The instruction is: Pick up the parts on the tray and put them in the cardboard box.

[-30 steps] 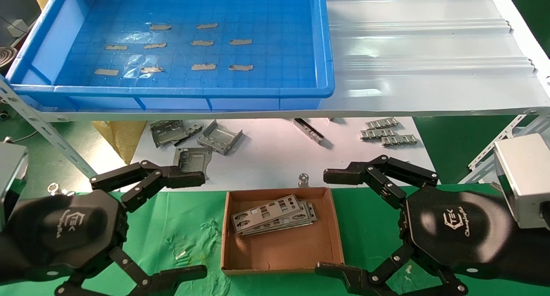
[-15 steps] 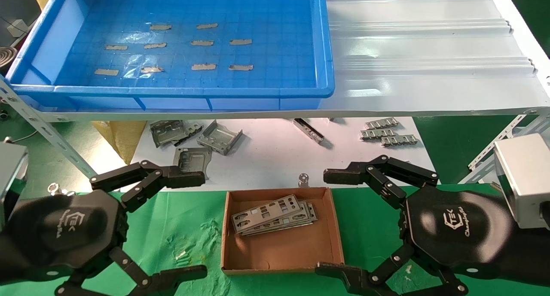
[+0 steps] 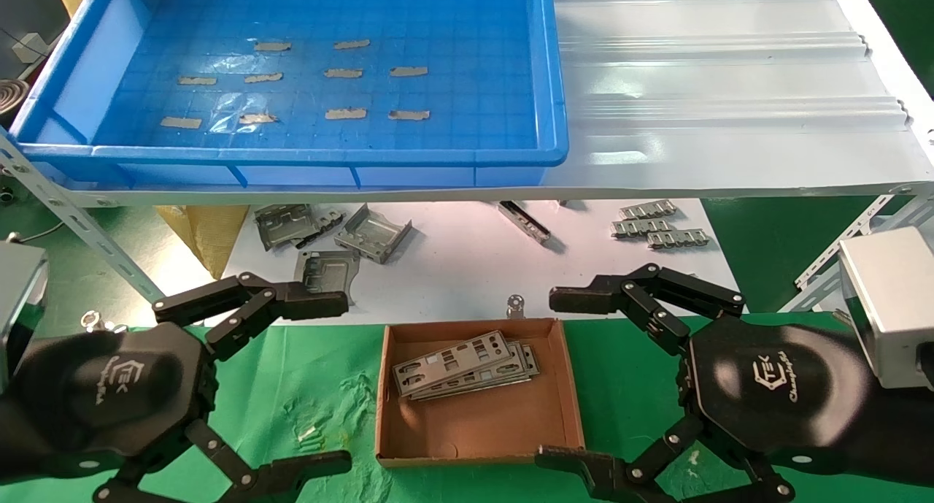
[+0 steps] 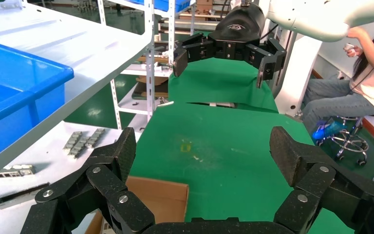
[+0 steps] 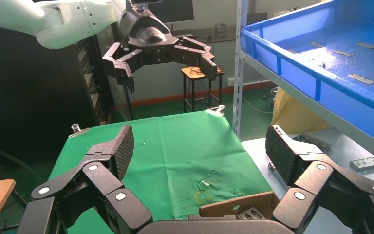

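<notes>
The blue tray [image 3: 292,155] sits on the upper white shelf; its grid floor holds only tape strips, no parts. A stack of flat silver-grey parts [image 3: 464,366] lies in the brown cardboard box [image 3: 478,423] on the green cloth at the front middle. My left gripper [image 3: 328,382] is open and empty to the left of the box. My right gripper [image 3: 558,375] is open and empty to the right of the box. The box's corner shows in the left wrist view [image 4: 153,200] and the right wrist view [image 5: 233,207].
Bent grey brackets [image 3: 372,233] and comb-like strips [image 3: 660,225] lie on the white lower surface behind the box. The white corrugated sheet [image 3: 730,87] lies right of the tray. Shelf struts [image 3: 80,225] slant down at both sides.
</notes>
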